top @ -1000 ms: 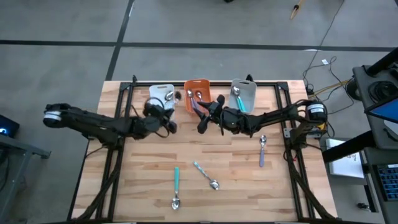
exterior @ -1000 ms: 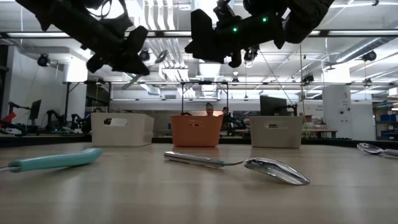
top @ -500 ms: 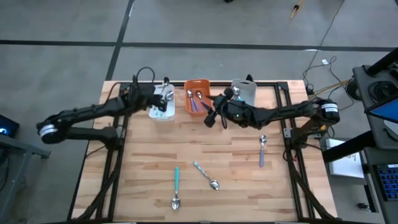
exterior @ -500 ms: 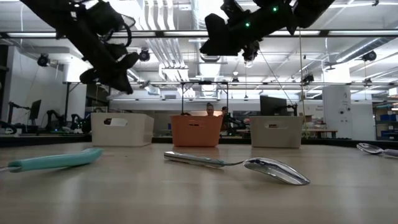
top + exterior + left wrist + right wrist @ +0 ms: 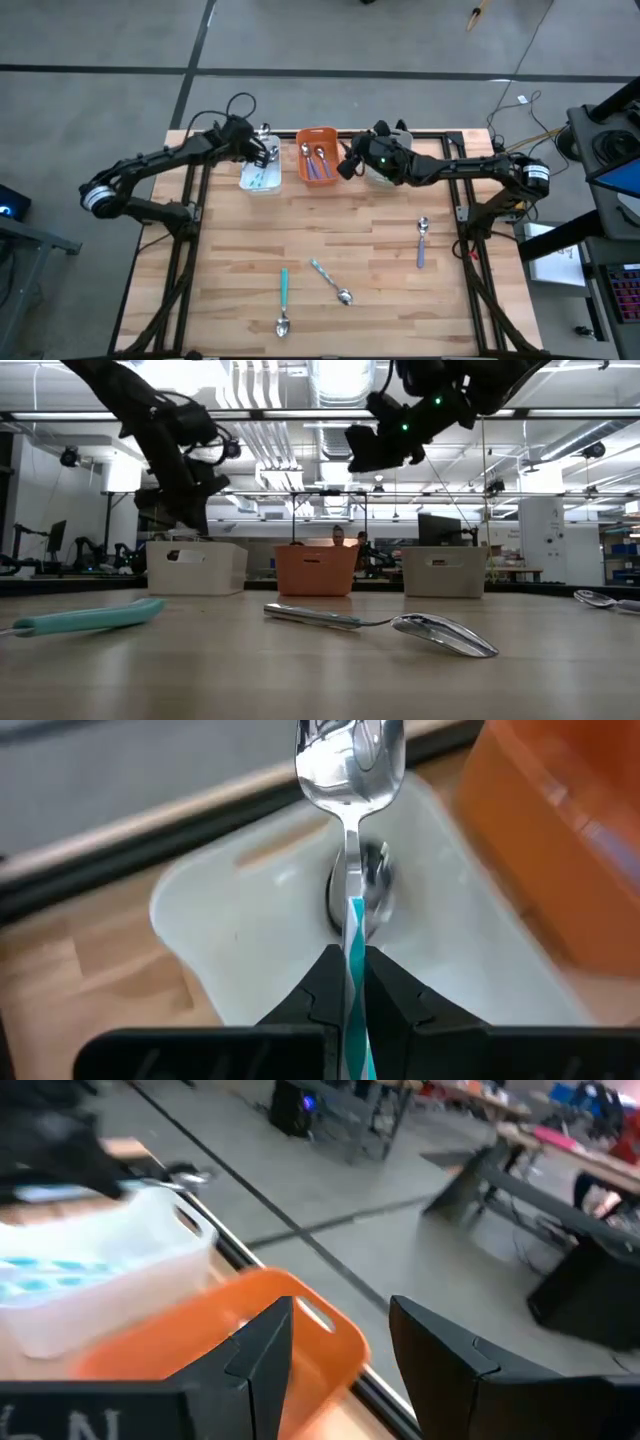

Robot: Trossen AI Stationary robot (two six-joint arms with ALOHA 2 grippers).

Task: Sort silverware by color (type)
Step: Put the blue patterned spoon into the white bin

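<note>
My left gripper [image 5: 257,147] is over the white bin [image 5: 259,170] at the far edge, shut on a teal-handled spoon [image 5: 350,780]. The bin holds more teal spoons [image 5: 366,883]. My right gripper [image 5: 348,164] hangs open and empty between the orange bin [image 5: 318,152], which holds purple spoons, and the grey bin [image 5: 392,150]. Three spoons lie flat on the table: a teal one [image 5: 284,292], a pale light-blue one [image 5: 329,280] and a purple one [image 5: 421,245]. My left gripper pinches the teal spoon's striped handle [image 5: 353,925] between its two fingers. The handle runs along the fingers, and the metal bowl [image 5: 350,755] sticks out past the tips. The fingers come from the table's left, slanting down. The spoon is lifted clear above the white bin.
The three bins stand in a row along the far edge, white [image 5: 195,567], orange [image 5: 317,568] and grey [image 5: 445,570]. Black frame rails run along the left, right and far sides. Open wood lies between the bins and the loose spoons.
My left gripper has carried the teal spoon from over the table's middle left toward the far edge and now hangs over the white bin. My right gripper has drawn away from the table's middle toward the far edge, beside the orange bin. The three loose spoons have stayed put.
</note>
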